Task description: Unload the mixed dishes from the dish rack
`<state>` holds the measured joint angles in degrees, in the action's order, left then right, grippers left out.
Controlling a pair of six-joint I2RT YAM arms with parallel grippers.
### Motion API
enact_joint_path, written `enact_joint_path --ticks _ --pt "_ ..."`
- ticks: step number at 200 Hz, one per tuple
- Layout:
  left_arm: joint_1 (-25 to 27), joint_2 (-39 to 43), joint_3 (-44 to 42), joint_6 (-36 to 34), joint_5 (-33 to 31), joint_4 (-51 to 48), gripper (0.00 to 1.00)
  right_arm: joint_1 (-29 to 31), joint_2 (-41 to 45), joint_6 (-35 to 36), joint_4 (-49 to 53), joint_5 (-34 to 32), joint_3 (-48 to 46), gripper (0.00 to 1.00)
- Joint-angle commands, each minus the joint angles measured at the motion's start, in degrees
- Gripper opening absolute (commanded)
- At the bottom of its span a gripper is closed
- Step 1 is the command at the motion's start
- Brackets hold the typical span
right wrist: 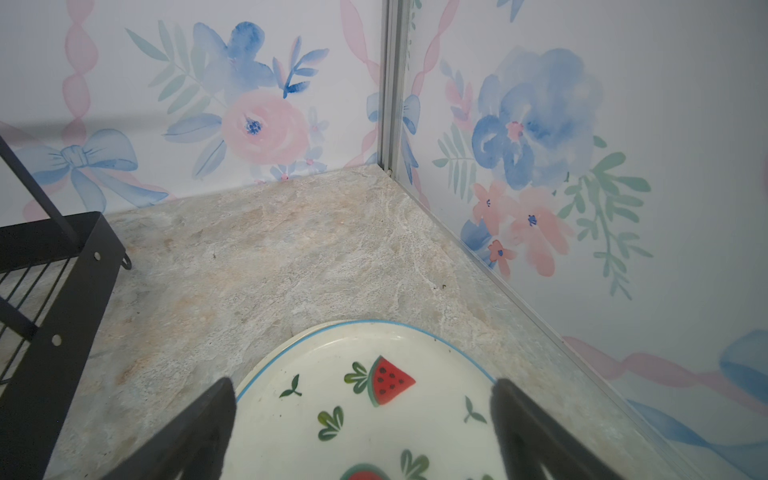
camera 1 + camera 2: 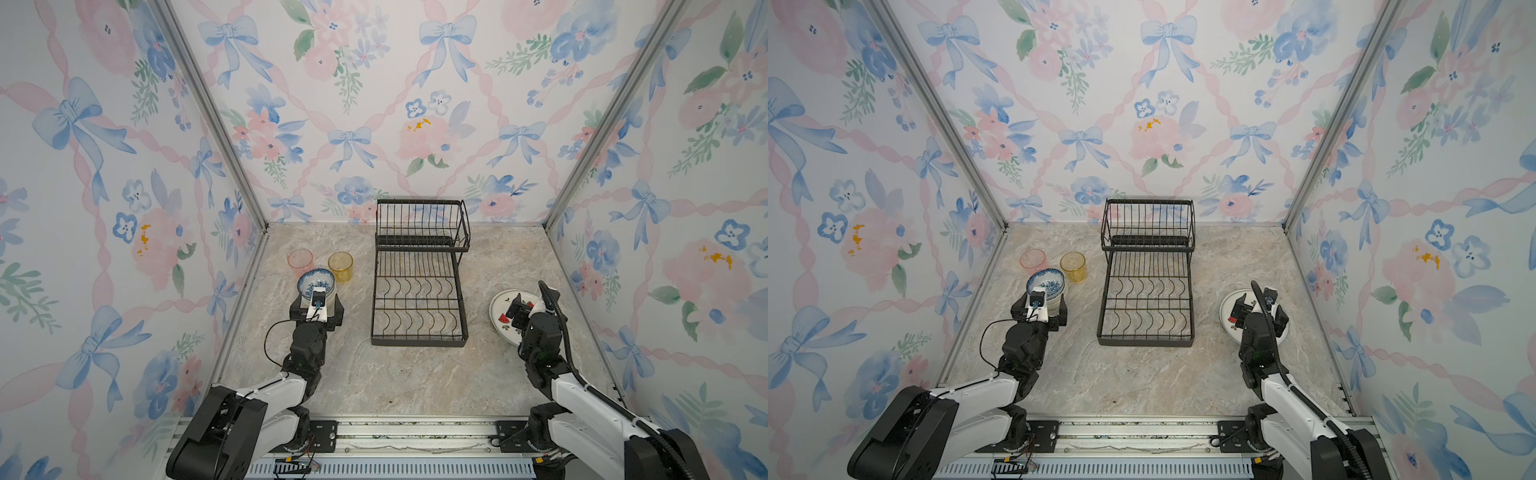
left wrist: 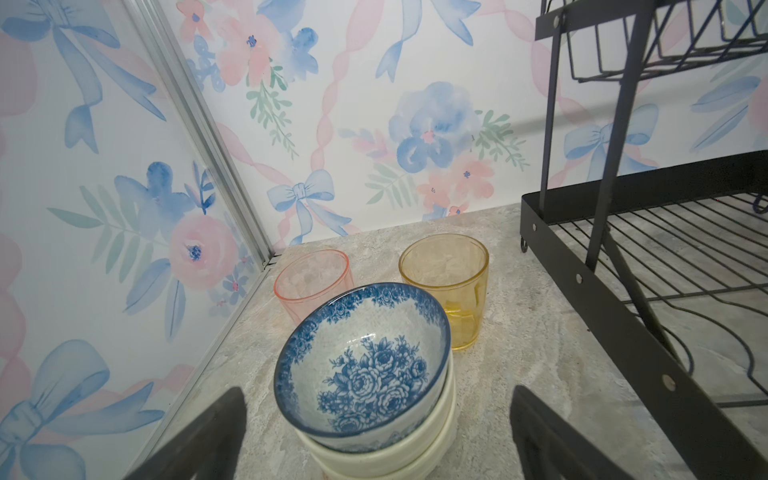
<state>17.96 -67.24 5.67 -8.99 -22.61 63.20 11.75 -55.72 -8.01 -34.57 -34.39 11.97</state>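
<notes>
The black wire dish rack [image 2: 419,341] [image 2: 1145,341] stands mid-table with both tiers bare. To its left, a blue-patterned bowl [image 2: 316,281] [image 3: 361,361] sits tilted on two stacked cream bowls [image 3: 399,449]. Behind them stand a pink tumbler [image 2: 300,259] [image 3: 313,282] and an amber tumbler [image 2: 340,266] [image 3: 449,286]. My left gripper [image 2: 318,305] [image 3: 377,390] is open, its fingers either side of the bowl stack and apart from it. To the rack's right lies a cream watermelon-print plate [image 2: 500,303] [image 1: 361,415], with another rim showing under it. My right gripper [image 2: 1259,309] [image 1: 362,381] hovers open over it.
Floral walls close in the marble table [image 2: 395,382] on three sides, with aluminium posts in the back corners. The bowls and tumblers stand close to the left wall, the plates close to the right wall. A metal rail [image 2: 415,432] runs along the front edge.
</notes>
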Motion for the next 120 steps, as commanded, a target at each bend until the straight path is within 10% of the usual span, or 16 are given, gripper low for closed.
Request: enact_joint_path --ticks 1,120 --pt "-0.44 -2.85 -1.37 -0.69 1.95 7.64 0.98 0.56 -3.70 2.43 -9.45 -2.85 -1.02 0.97" --pt "-1.02 -23.28 -2.33 -3.33 -1.92 31.06 0.98 0.33 -26.76 8.14 -26.42 -5.22 3.53 0.97"
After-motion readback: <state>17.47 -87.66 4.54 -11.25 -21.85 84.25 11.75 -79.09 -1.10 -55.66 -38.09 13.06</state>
